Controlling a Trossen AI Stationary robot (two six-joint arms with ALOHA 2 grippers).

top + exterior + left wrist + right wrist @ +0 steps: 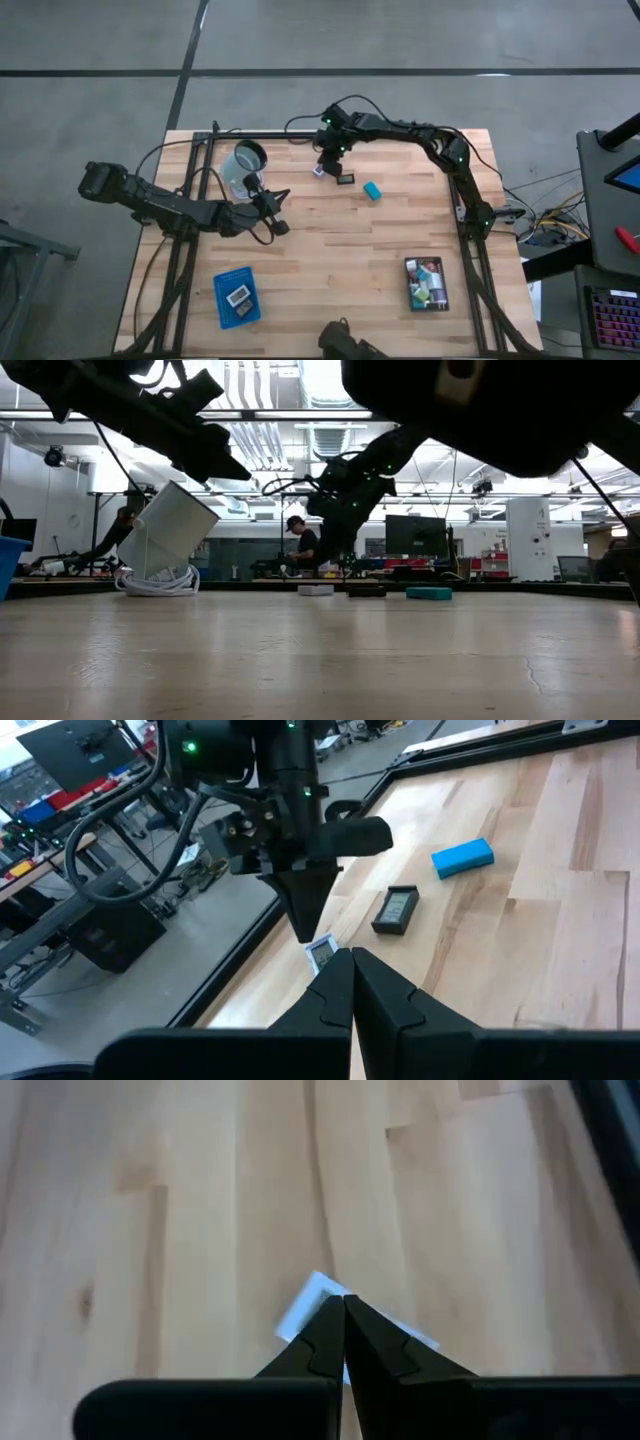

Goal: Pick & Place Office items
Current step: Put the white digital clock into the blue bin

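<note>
Step in hand: picking up the white card (319,171) at upper centre of the high view, near the far edge of the tabletop (340,260).
Right gripper (324,163): directly over the card; in its wrist view the jaws are closed tip to tip, holding nothing, with the card (312,1302) just beyond the tips.
Left gripper (281,226): waits left of centre, jaws closed and empty.
How to do it well: probably open first, straddle the card's short width, press low; it is thin and could slip.
Card heading: flat, long axis diagonal in the right wrist view.
Neighbours: a dark card (345,180) just beside, a teal block (372,190) farther right.
Goal, likely: the blue tray (222,297) or black tray (447,283), both well apart.
</note>
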